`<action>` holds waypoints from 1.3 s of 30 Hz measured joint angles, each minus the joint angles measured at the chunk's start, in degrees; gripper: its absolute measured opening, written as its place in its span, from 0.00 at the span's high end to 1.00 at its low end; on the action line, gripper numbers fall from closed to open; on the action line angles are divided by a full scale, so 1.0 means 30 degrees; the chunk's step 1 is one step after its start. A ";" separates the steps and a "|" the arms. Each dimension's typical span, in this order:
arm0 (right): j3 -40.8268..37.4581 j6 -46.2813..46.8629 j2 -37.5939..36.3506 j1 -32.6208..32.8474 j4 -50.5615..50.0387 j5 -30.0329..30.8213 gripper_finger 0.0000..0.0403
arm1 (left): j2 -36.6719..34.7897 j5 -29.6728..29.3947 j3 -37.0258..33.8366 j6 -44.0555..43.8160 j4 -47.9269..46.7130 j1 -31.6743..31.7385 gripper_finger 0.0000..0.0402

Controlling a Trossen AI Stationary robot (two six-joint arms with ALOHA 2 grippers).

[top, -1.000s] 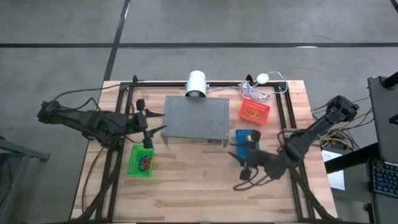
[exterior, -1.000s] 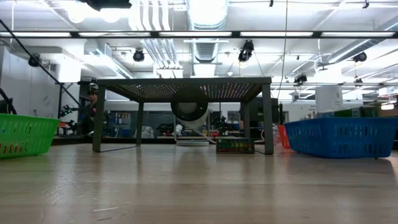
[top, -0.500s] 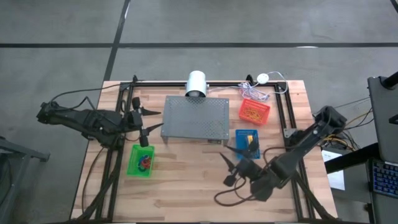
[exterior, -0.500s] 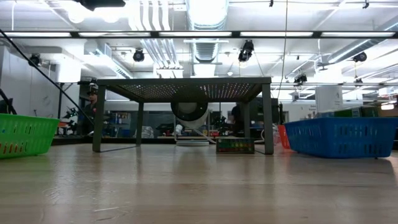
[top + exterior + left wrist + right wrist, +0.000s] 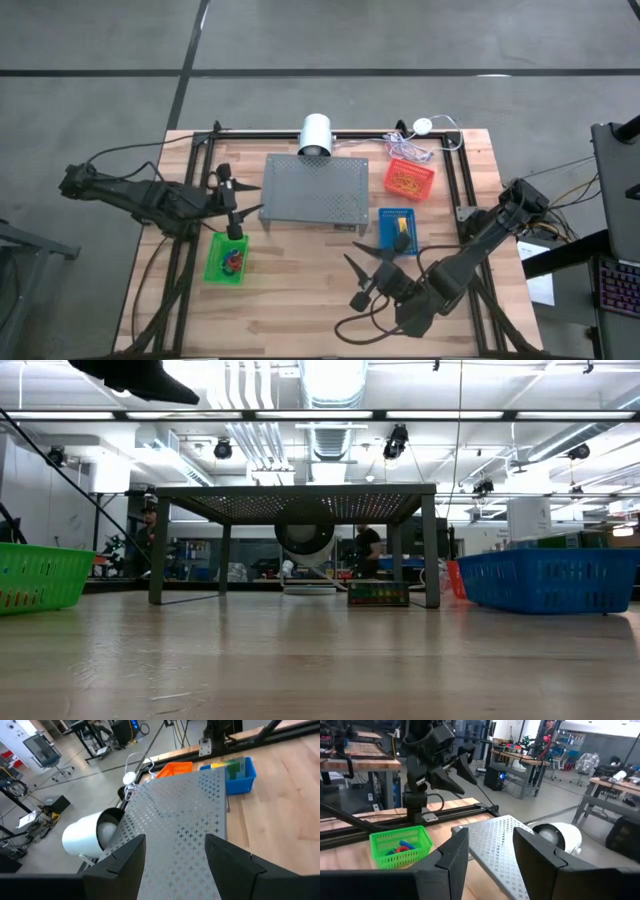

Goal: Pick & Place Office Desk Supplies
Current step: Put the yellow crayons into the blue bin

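My left gripper [image 5: 243, 197] [image 5: 175, 865] hangs open over the left end of the grey perforated stand [image 5: 315, 190], above the green basket [image 5: 226, 258] that holds red and blue bands [image 5: 402, 846]. My right gripper [image 5: 356, 280] [image 5: 490, 860] floats open over bare wood, near of the stand, with nothing between its fingers. The blue basket [image 5: 397, 230] holds a green-and-yellow crayon box [image 5: 234, 766]. Thin tan rubber bands [image 5: 406, 180] lie in the red basket [image 5: 409, 177]. A small coloured box [image 5: 378, 593] rests on the table under the stand.
A white cylinder [image 5: 315, 133] sits at the table's far edge behind the stand, with white cables [image 5: 425, 135] at the far right corner. Black frame rails [image 5: 190, 250] run along both table sides. Bare wood lies near of the stand. People stand in the room beyond [image 5: 368, 550].
My right gripper has travelled from beside the blue basket toward the table's left and near edge, rolling its wrist as it went. My left gripper has sunk a little over the stand's left end. Neither has taken hold of anything.
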 joint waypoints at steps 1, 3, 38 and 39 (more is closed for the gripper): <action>-0.0025 0.0342 0.0034 0.0000 -0.0031 0.0006 0.63 | -0.0010 -0.0010 0.0000 -0.0052 0.0090 0.0000 0.48; -0.0025 0.0902 0.0136 0.0006 -0.0009 0.0007 0.64 | -0.0012 0.0047 0.0000 -0.0554 0.0138 -0.0007 0.48; -0.0061 0.4634 0.0957 0.0731 0.0297 -0.1215 0.66 | -0.4692 1.0734 -0.2459 0.4440 0.7318 0.0015 0.48; -0.0061 0.4658 0.0957 0.0729 0.0297 -0.1214 0.66 | -0.4692 1.0374 -0.2389 0.4359 0.7008 0.0015 0.48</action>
